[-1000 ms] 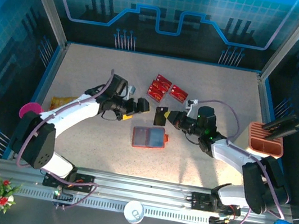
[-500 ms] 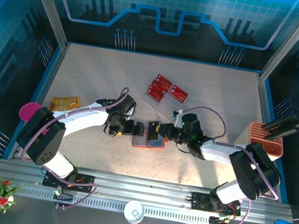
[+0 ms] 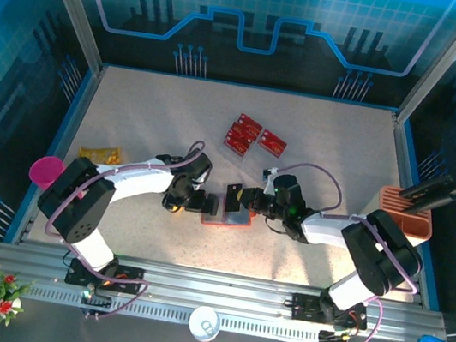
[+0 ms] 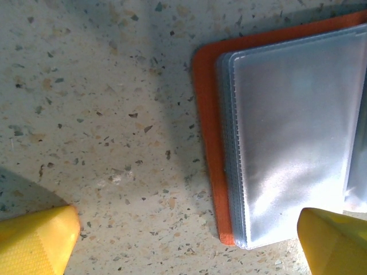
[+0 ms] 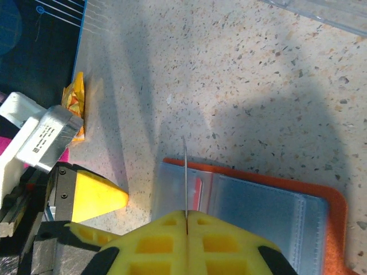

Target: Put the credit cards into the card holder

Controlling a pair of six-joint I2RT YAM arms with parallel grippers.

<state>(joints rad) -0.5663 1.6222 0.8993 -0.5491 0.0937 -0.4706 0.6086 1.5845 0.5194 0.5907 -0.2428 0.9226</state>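
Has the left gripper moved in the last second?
Yes. The left gripper has come toward the near edge, away from the red cards, to the left side of the card holder.

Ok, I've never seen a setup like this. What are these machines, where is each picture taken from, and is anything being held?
Two robot arms sit at the near edge of a table. One picture looks down from above; the other two come from cameras on each wrist. The right gripper is shut on a dark card above the open orange wallet. The left gripper is open at the wallet's edge, holding nothing. Red cards lie farther back, and a peach stand sits at the right.
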